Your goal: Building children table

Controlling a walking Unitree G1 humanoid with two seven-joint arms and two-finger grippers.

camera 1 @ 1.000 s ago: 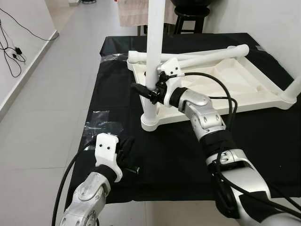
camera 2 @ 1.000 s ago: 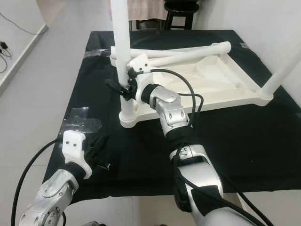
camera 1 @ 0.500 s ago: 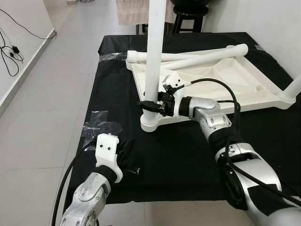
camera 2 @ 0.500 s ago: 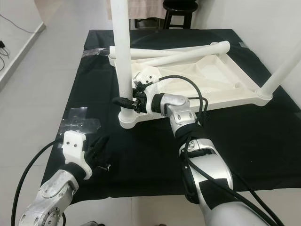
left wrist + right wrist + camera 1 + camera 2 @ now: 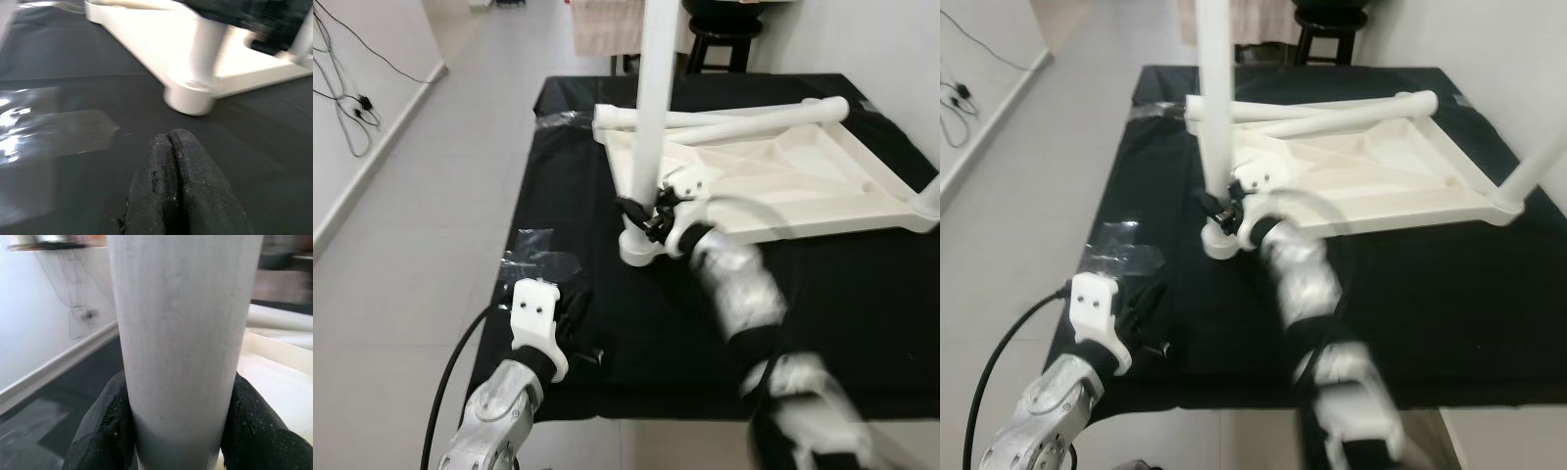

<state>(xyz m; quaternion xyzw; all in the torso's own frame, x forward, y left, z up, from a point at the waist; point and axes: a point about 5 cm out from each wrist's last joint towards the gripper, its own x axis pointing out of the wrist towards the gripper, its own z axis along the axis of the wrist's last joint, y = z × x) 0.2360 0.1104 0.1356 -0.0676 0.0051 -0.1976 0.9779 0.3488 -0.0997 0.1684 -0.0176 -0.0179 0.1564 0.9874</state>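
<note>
Right fingers (image 5: pixel 105 423) clamping upright white leg (image 5: pixel 178 342), near its socket

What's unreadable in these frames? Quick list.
- Right arm: motion-blurred in both eye views.
- Upright leg: top cut by the frame edge in the eye views.
- Leg socket: seating hidden behind the right claw.
- Small part by the left claw: too small, dark on black cloth.
</note>
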